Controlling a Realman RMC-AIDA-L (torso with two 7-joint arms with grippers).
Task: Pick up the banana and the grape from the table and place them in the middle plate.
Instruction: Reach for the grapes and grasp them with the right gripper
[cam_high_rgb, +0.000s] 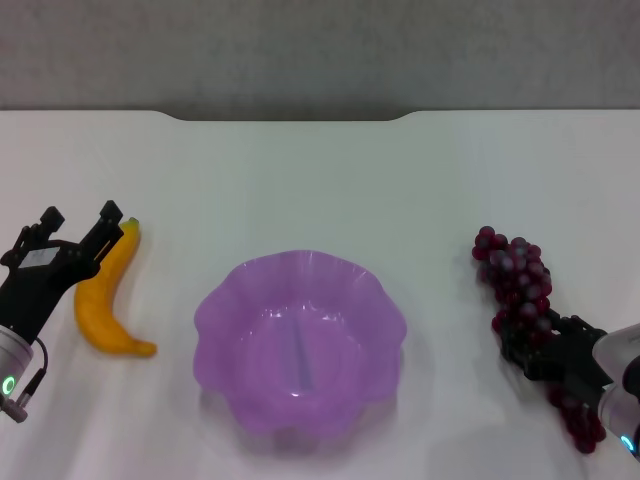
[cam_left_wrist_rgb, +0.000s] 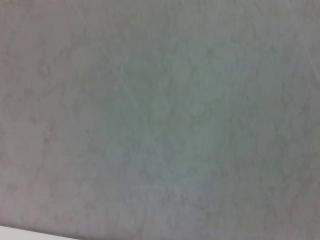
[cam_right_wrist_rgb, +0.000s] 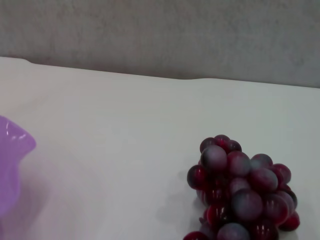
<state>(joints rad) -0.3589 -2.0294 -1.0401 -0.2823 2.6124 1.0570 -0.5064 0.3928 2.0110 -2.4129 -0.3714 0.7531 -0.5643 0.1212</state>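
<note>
fruit and plate, right claw at the fruit

left gripper (cam_high_rgb: 80, 228): raised over the table's (cam_high_rgb: 320, 180) left side, fingers spread apart, the banana's (cam_high_rgb: 108, 297) stem end seen just beside its right finger; nothing held. banana curves back from there toward the robot, flat on the table.

right gripper (cam_high_rgb: 545, 350): at the table's right side, dark fingers set around the near half of the grape (cam_high_rgb: 520, 300); how tightly they close cannot be told. the bunch's far end extends beyond the claw, resting on the table.

middle plate (cam_high_rgb: 215, 310): between the two claws, apart from both, nothing in it.
</note>
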